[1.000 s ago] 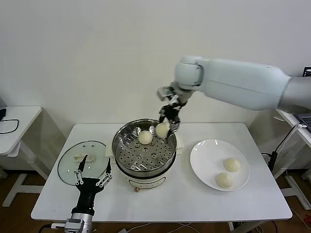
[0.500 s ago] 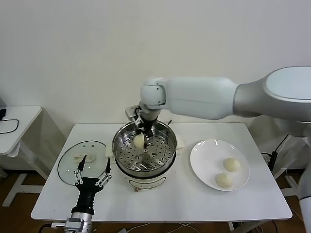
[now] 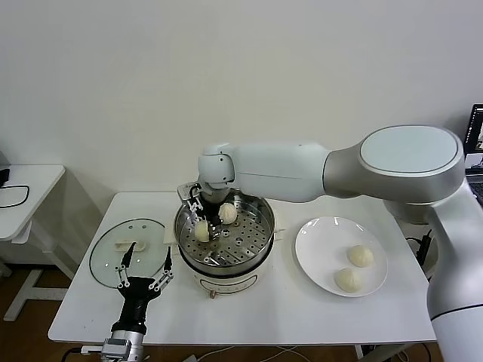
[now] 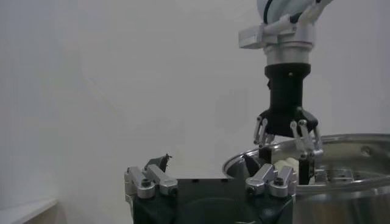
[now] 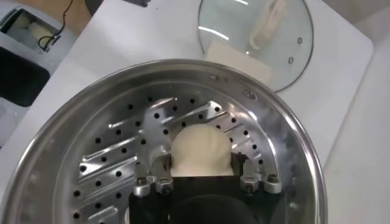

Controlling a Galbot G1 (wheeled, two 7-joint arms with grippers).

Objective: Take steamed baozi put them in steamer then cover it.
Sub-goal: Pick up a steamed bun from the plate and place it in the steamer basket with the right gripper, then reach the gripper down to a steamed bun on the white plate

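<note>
Right hand (image 3: 202,223) sits low inside the steamer (image 3: 256,243), fingers around one baozi (image 3: 201,231) on the tray; a second baozi (image 3: 227,213) lies beside. Two more wait on the plate (image 3: 321,260). Left hand (image 3: 143,274) idles open by the one glass lid (image 3: 107,260) on the worktop (image 3: 287,309).

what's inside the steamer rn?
Inside the steamer: a perforated tray with two baozi, one at the back, one on the left between the right gripper fingers. The tray hides whatever lies beneath.
</note>
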